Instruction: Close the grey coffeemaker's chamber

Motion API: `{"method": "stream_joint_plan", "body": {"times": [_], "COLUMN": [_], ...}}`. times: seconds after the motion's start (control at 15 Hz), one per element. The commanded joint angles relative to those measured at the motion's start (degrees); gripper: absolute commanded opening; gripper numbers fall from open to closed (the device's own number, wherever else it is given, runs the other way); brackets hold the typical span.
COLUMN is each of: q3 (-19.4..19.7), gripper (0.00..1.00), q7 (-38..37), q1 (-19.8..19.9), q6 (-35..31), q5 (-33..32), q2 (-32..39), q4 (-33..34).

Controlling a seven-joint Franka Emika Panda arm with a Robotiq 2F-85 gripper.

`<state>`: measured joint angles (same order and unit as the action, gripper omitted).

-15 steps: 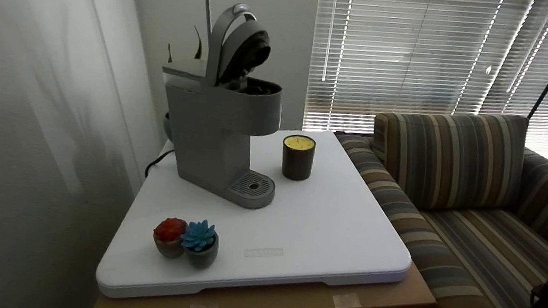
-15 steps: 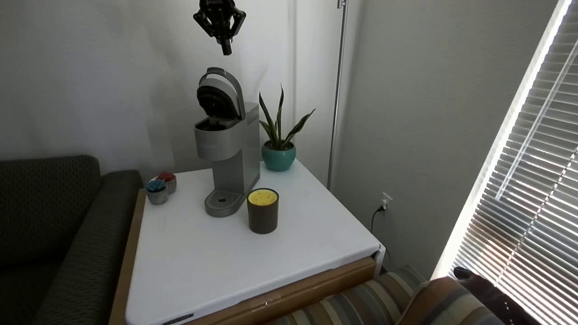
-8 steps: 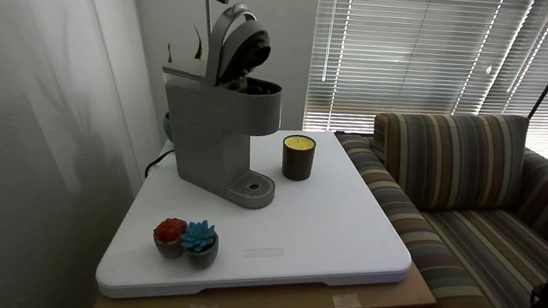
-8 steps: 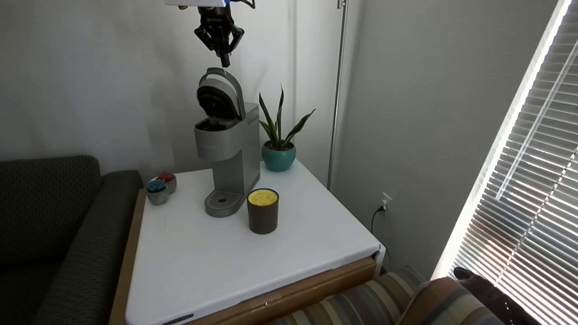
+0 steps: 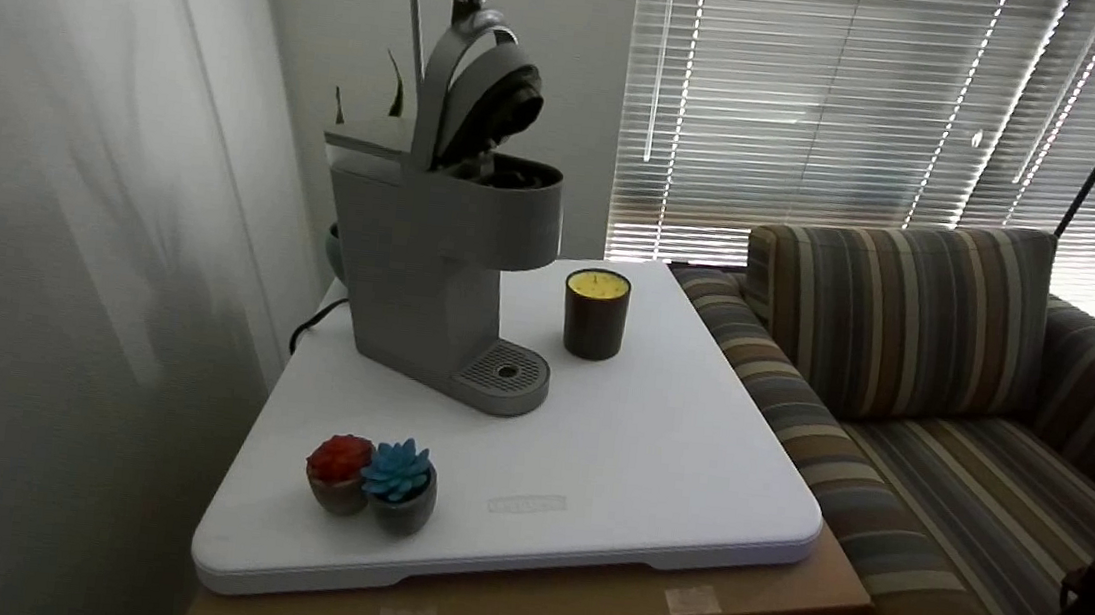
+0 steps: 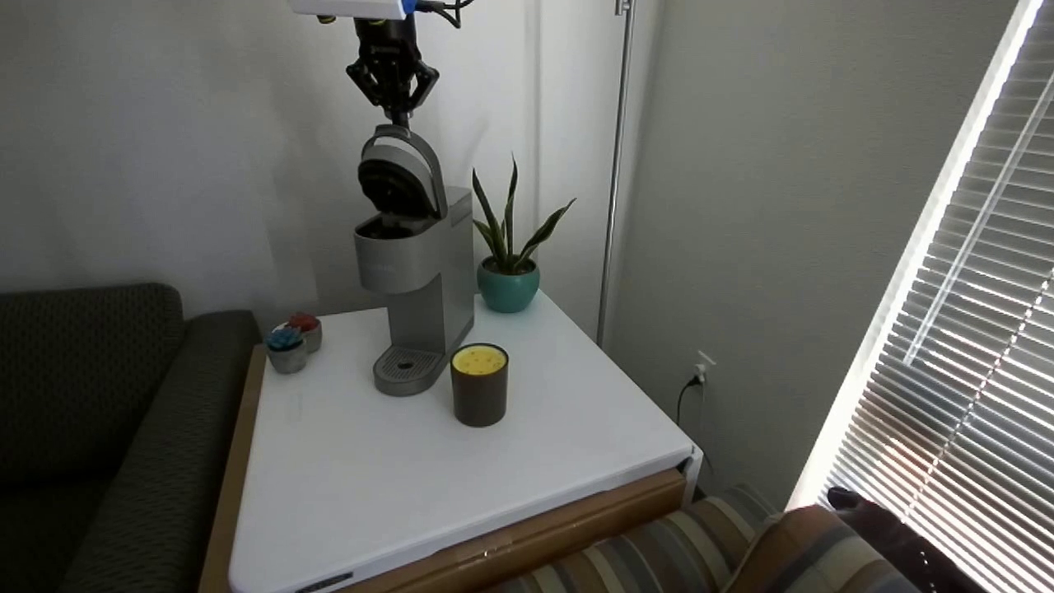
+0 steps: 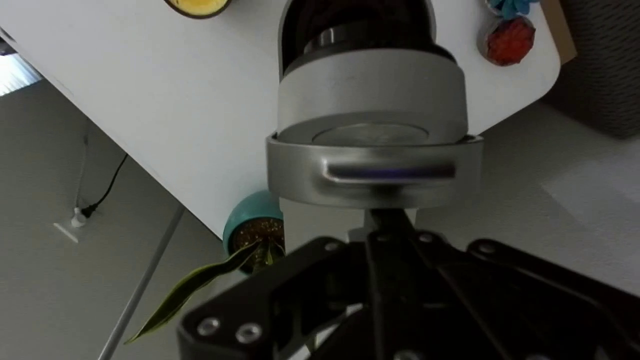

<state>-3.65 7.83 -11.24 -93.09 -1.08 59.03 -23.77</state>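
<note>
The grey coffeemaker [image 5: 421,265] stands upright on the white table, and it also shows in the other exterior picture [image 6: 416,263]. Its chamber lid [image 5: 488,86] is tilted up and open, with the dark pod holder inside showing [image 6: 397,183]. In the wrist view the lid's raised handle [image 7: 375,172] crosses just ahead of the fingertips. My gripper [image 5: 465,13] is above and behind the handle top, pointing down, in both exterior views [image 6: 401,120]. Its fingers are closed together with nothing between them. The fingertips [image 7: 392,215] are partly hidden behind the handle and seem to touch it.
A dark jar with a yellow top [image 6: 479,387] stands beside the drip base. A teal pot with a plant [image 6: 508,284] is behind the machine. Two small succulents [image 5: 399,489] sit near a table edge. A wall is close by, and a striped armchair [image 5: 898,321] adjoins the table.
My gripper has come down from above the coffeemaker to the back of the lid's handle. The lid has tipped forward very slightly. It stays open.
</note>
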Motion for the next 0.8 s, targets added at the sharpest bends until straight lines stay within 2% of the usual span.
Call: {"method": "stream_joint_plan", "body": {"times": [0.0, 0.6, 0.67, 0.73], "q3": [-0.69, -0.22, -0.01, -0.19], "gripper": [0.00, 0.00, 0.00, 0.00], "q7": [0.23, 0.38, 0.45, 0.32], "q1": [0.88, 0.25, 0.02, 0.19], "q6": [5.81, 13.72, 16.65, 14.89], "q5": [1.02, 0.27, 0.33, 0.23], "q2": [-1.82, -1.36, 2.09, -0.93], "q4": [-2.62, -2.49, 3.31, -2.48]}}
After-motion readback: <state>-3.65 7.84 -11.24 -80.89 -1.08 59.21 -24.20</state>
